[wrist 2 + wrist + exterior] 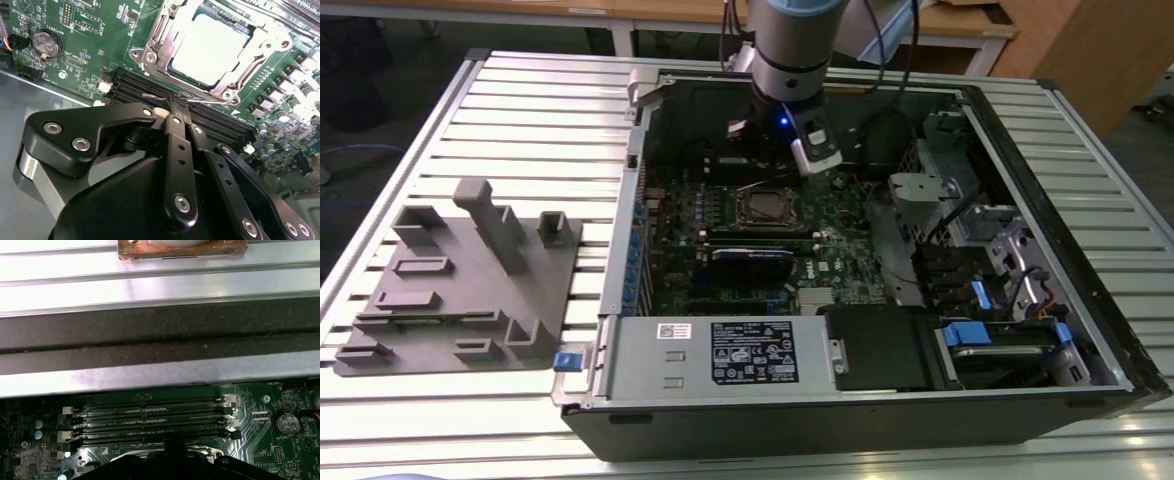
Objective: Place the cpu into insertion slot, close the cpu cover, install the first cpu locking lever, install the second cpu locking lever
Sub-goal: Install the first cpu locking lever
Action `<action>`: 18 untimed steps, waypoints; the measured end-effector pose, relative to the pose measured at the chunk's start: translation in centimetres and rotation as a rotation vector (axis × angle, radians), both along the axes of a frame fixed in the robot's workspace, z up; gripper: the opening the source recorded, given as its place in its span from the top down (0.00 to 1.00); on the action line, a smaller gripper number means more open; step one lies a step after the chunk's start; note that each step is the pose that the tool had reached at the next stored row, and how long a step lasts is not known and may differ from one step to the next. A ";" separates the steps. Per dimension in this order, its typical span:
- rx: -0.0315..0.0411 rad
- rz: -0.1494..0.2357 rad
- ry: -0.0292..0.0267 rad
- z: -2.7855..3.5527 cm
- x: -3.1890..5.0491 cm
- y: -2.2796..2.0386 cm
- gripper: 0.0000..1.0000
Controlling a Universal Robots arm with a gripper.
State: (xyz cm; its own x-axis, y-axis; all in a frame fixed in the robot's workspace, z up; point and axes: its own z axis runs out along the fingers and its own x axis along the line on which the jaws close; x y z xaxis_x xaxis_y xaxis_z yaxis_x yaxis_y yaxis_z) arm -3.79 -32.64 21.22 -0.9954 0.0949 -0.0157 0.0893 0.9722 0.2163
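My gripper (177, 107) is down inside the open computer case (624, 250), low over the green circuit board (90, 30). My two fingers are drawn together to a narrow pinch, with no gap I can make out between them. Right at their tips a thin wire locking lever (150, 95) crosses, and I cannot tell whether I have it nipped or am only pressing against it. The cpu (207, 47) is already seated in the insertion slot (226, 93), its dull silver face showing through the window of the cpu cover (154, 35), which by my reading lies flat and closed over it. In the exterior view, taking the socket as the centre of the dial, I stand at about 12 o'clock from it and just beside it, so the chip lies toward 6 o'clock from my hand, near but apart. The relation that counts is the lever's. Its long axis slants away from the socket edge nearest my fingertips, at an angle to the black memory slots (130, 85) and with its free end out over them, across the line of my fingers rather than along it. Judged from that, the placing and covering are done and I am at work on one of the levers; which of the two, I cannot say. On the same dial the grey fixture tray (467, 280) sits well away toward 8 o'clock, outside the case.
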 end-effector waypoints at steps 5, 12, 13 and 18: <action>-0.0004 0.000 0.0000 -0.03 0.27 0.08 0.89; -0.0008 0.000 0.0000 -0.25 0.42 0.09 0.89; -0.0009 0.000 0.0000 -0.33 0.42 0.09 0.89; -0.0016 -0.005 0.0001 -0.48 0.41 0.08 0.89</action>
State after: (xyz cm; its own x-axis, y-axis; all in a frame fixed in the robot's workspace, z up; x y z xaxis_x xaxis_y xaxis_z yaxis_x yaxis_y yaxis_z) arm -3.38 -32.56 20.73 -0.9949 0.0998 -0.0158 0.0941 0.9721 0.2147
